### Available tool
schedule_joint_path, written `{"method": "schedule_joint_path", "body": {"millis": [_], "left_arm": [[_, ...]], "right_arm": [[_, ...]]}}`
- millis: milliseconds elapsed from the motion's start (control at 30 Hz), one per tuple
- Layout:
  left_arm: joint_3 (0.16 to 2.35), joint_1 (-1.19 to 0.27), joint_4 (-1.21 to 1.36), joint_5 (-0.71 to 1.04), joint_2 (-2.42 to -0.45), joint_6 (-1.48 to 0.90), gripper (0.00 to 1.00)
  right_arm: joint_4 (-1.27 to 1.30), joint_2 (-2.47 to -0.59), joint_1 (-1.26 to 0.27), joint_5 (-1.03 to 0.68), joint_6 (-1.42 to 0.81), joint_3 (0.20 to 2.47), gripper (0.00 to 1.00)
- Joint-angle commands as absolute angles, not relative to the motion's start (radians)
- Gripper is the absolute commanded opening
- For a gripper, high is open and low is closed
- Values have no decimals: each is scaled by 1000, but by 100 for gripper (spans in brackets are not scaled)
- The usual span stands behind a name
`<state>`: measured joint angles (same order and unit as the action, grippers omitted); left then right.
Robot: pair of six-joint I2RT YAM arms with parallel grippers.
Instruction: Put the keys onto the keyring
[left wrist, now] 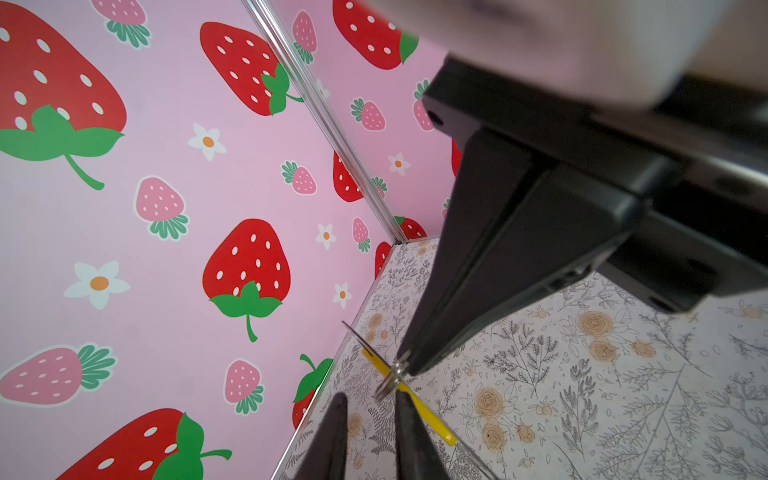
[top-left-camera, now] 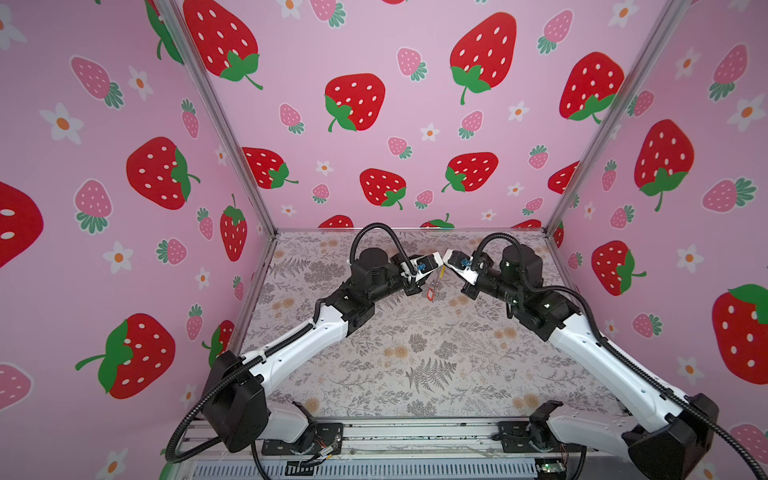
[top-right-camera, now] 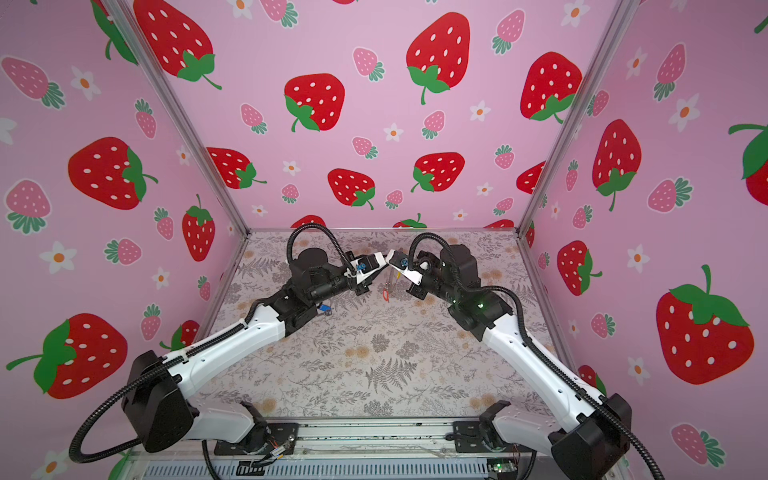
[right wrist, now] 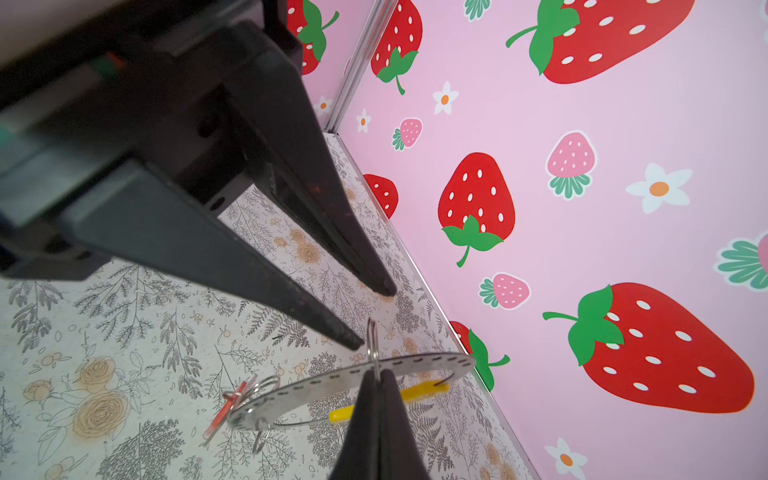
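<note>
Top views: find the left gripper [top-left-camera: 437, 271] and right gripper [top-left-camera: 448, 269] tip to tip above the table [top-left-camera: 415, 353], near the middle of its far edge. Note the keyring [top-left-camera: 442, 274] hung between them and the red-tagged key [top-left-camera: 430, 295] dangling below. Spot the blue-tagged key [top-right-camera: 323, 308] in a top view only, flat on the table left of centre, tucked against the left arm [top-right-camera: 257, 328]. Too small here to read either grip.

Left wrist view: shows own fingers [left wrist: 328, 440] parted a little with nothing between, and the right pair pinched shut on the hoop beside its yellow segment [left wrist: 432, 424]. Cuts off most of the hoop.

Right wrist view: confirms that pinch and shows the red-tagged key seemingly threaded already. Probably between keys. Next, close the left gripper on the hoop beside the right one; later, bring the blue-tagged key's hole to the hoop's open end. Hard to locate that opening.
</note>
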<state>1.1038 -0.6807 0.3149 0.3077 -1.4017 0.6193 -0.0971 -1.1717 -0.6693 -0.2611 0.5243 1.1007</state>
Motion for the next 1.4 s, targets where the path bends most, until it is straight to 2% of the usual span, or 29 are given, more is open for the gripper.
{"method": "schedule_joint_path", "body": {"millis": [0, 567, 833, 1367], "left_arm": [[1126, -682, 329, 323, -1413, 612, 23], [1138, -684, 357, 340, -1428, 578, 18], [1128, -683, 343, 330, -1406, 587, 20], [1110, -651, 402, 352, -1397, 473, 22]], "right_arm": [[-73, -1171, -667, -290, 522, 1131, 0], [-60, -1175, -669, -285, 532, 1116, 0], [-16, -1152, -667, -215, 528, 1085, 0], [37, -1127, -668, -220, 519, 1043, 0]]}}
